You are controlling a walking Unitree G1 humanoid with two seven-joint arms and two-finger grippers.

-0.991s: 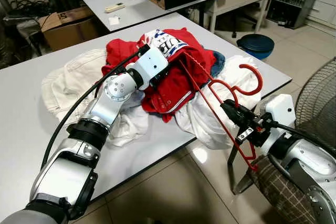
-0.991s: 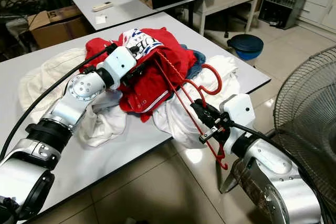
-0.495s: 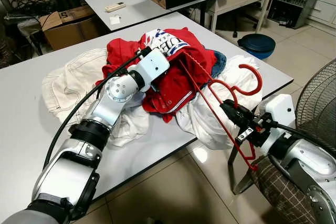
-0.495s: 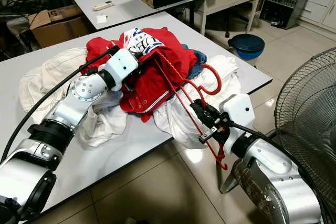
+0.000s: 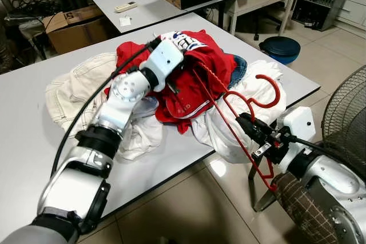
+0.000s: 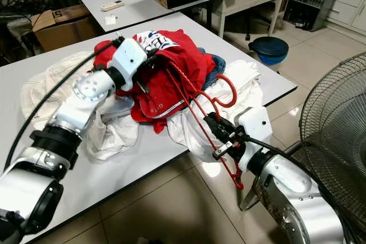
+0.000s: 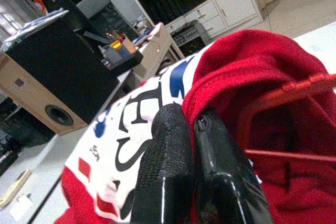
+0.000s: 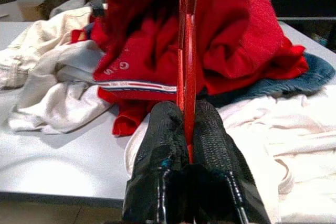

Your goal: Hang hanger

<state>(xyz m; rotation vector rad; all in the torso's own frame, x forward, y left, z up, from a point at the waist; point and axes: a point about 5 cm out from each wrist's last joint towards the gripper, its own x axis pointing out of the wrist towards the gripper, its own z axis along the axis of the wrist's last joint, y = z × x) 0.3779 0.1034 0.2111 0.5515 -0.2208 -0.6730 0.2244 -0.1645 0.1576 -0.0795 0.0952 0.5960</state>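
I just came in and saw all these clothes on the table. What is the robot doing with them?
The robot is putting a red shirt onto a red hanger. Its right end effector is shut on the hanger's neck beside the table edge, with the other end of the hanger poked into the shirt. Its left end effector pinches the shirt's fabric near the collar, on top of the clothes pile. The shirt is not fully on the hanger yet.
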